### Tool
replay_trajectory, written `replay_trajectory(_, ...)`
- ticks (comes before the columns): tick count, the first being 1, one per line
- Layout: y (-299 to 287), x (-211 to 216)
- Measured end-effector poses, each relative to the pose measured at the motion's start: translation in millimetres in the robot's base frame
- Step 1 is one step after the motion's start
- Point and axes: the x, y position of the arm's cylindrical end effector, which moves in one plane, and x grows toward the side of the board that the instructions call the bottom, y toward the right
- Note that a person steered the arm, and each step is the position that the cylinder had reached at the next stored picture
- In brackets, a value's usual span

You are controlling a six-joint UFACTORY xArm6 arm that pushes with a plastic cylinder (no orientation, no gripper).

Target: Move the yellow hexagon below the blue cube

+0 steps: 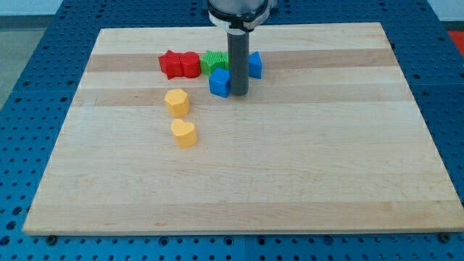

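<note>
The yellow hexagon (177, 102) lies on the wooden board, left of centre toward the view's top. The blue cube (220, 83) sits up and to the right of it. My tip (239, 95) rests on the board touching the blue cube's right side, well right of the yellow hexagon. The rod hides part of the blocks behind it.
A yellow heart-shaped block (184, 133) lies just below the hexagon. Two red blocks (179, 64) and a green block (214, 60) stand in a row above the cube. Another blue block (255, 64) shows right of the rod. The board's top edge (145, 30) is near.
</note>
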Motion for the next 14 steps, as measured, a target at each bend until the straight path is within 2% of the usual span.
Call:
replay_trajectory(3,9,-6)
replay_trajectory(14,-18,-6)
